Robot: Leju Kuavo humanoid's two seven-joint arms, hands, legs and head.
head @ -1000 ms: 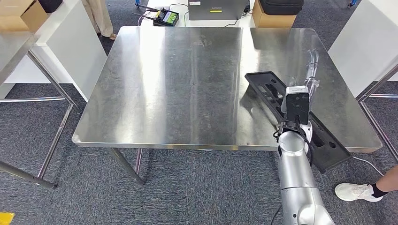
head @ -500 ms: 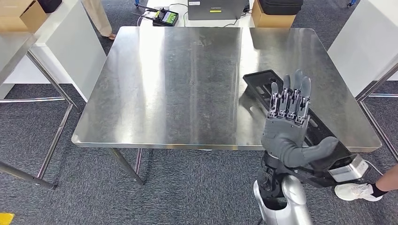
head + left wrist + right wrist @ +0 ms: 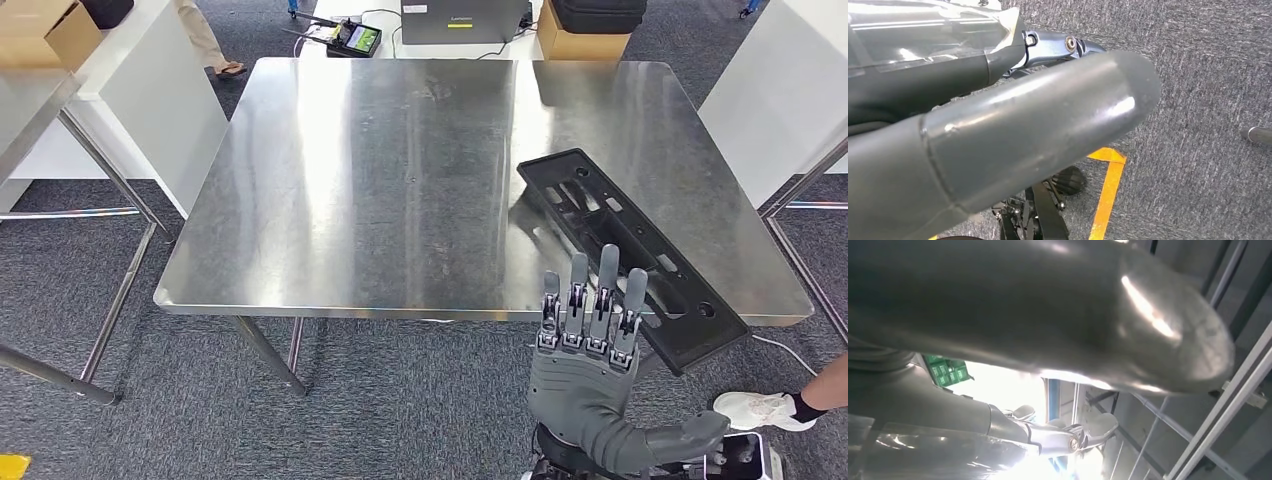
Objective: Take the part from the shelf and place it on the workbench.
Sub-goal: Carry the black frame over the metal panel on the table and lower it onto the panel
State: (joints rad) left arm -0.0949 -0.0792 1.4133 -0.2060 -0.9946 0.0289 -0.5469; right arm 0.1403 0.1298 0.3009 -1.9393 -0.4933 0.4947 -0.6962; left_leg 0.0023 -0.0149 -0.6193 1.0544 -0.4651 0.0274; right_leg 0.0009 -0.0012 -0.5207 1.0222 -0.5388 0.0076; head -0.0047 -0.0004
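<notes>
The part (image 3: 630,250), a long black plastic panel with several cut-outs, lies flat and slantwise on the right side of the steel workbench (image 3: 380,180). Its near end sticks out a little past the front edge. My right hand (image 3: 590,370) hovers in front of that edge and holds nothing. Its fingers are straight and spread, its thumb is out to the side, and its fingertips (image 3: 606,262) overlap the part's near end. The right wrist view has this hand's thumb (image 3: 1048,315) close up. My left hand (image 3: 1013,125) hangs over the carpet with its thumb out and nothing in it.
White tables stand at both sides and a metal frame (image 3: 100,170) at the left. Boxes and devices sit behind the bench. A person's white shoe (image 3: 765,408) is on the carpet at the right. Yellow floor tape (image 3: 1108,195) runs under my left hand.
My right arm reached over the part a second ago. It has since pulled back toward my body, hand turned up and spread. The part stays put.
</notes>
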